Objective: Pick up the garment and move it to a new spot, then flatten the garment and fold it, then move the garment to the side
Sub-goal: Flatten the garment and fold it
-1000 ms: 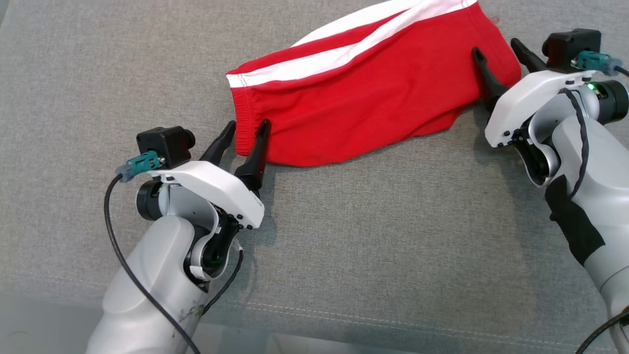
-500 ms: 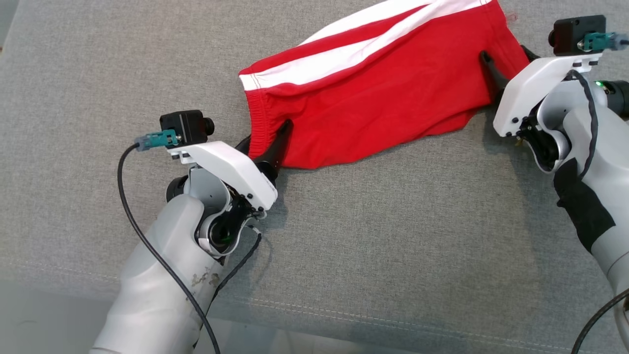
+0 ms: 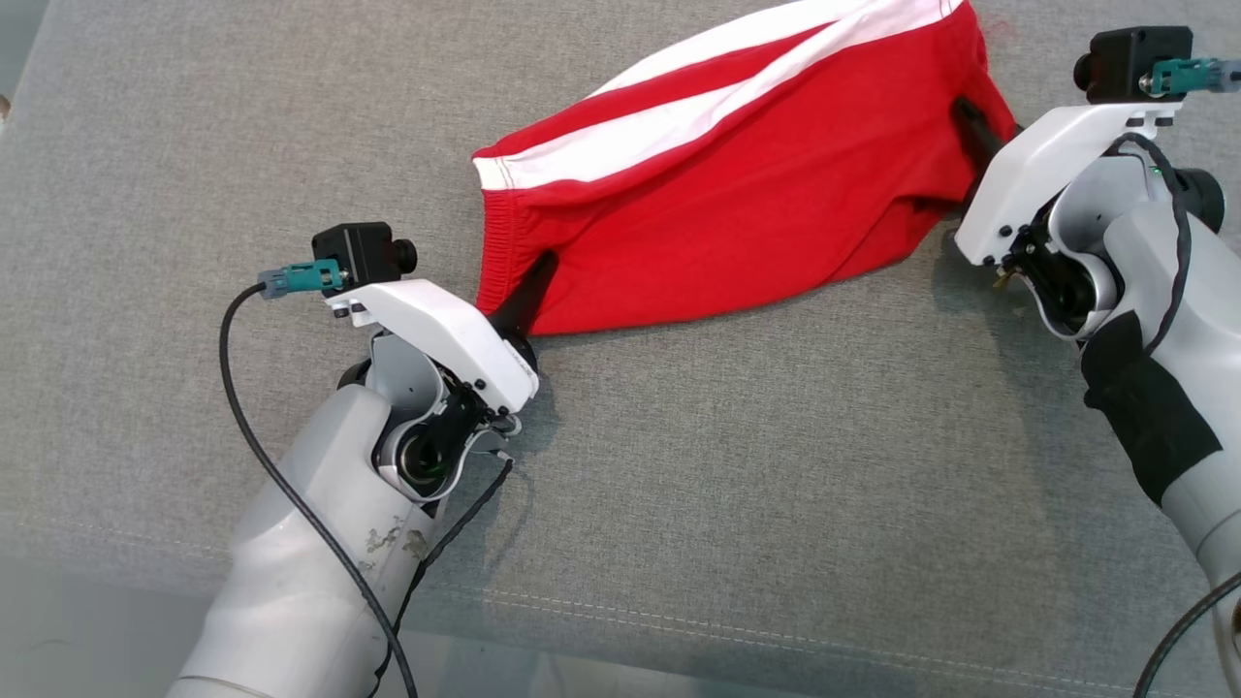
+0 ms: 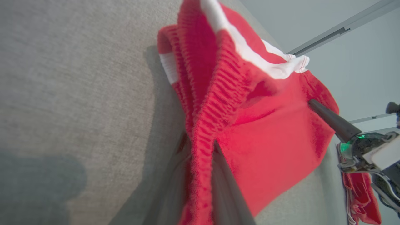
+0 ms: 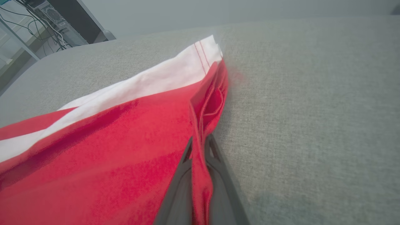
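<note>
Two grippers (image 3: 531, 276) (image 3: 970, 121), one garment (image 3: 737, 204)

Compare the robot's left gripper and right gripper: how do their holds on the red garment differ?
The left gripper pinches the ribbed elastic waistband; the right gripper pinches the stitched hem end. In the head view the left gripper sits lower, the right gripper higher. Both have fingers shut on the red garment, one finger either side of the cloth.
</note>
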Controlling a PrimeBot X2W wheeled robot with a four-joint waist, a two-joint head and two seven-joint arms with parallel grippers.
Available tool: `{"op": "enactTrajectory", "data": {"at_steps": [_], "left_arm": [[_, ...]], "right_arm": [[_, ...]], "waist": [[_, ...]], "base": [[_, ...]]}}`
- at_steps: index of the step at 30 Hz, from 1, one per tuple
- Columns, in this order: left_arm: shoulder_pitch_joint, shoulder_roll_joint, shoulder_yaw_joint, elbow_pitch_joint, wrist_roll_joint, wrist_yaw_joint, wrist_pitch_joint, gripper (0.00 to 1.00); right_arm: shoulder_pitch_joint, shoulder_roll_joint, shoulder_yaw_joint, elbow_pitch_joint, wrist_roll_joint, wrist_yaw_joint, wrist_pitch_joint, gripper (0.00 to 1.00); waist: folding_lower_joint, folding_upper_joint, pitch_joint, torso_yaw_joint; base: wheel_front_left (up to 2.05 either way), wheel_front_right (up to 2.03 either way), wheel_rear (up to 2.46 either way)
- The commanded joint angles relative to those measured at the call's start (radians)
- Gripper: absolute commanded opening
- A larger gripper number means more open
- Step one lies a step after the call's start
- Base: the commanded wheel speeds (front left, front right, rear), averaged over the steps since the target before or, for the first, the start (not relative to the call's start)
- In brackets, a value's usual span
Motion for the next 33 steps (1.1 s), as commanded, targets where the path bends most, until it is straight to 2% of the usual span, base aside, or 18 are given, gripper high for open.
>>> {"op": "enactTrajectory", "data": {"at_steps": [1,9,16,24,30,33], "left_arm": [[-0.004,0.026,0.020,-0.021,-0.019,-0.020,-0.005,0.00],[0.075,0.098,0.022,-0.116,-0.034,-0.034,-0.006,0.00],[0.190,0.181,0.031,-0.286,-0.042,-0.029,0.002,0.00],[0.341,0.285,0.055,-0.531,-0.047,0.041,0.034,0.00],[0.466,0.345,0.067,-0.687,-0.053,0.106,0.059,0.00],[0.519,0.364,0.072,-0.741,-0.055,0.138,0.066,0.00]], "right_arm": [[0.046,0.000,0.021,-0.054,0.029,-0.003,-0.016,0.00],[0.148,-0.059,0.102,-0.218,0.096,-0.003,-0.060,0.00],[0.290,-0.138,0.105,-0.419,0.176,-0.003,-0.136,0.00],[0.500,-0.209,0.017,-0.635,0.203,-0.003,-0.184,0.00],[0.701,-0.199,-0.101,-0.766,0.163,-0.003,-0.183,0.00],[0.796,-0.167,-0.168,-0.828,0.119,-0.003,-0.170,0.00]], "waist": [[0.0000,0.0000,-0.002,-0.007],[0.0000,0.0000,-0.015,-0.040],[0.0000,0.0000,-0.030,-0.070],[0.0000,0.0000,-0.067,-0.110],[0.0000,0.0000,-0.088,-0.150],[0.0000,0.0000,-0.095,-0.172]], "base": [[0.00,0.00,0.00],[0.00,0.00,0.00],[0.00,0.00,0.00],[0.00,0.00,0.00],[0.00,0.00,0.00],[0.00,0.00,0.00]]}}
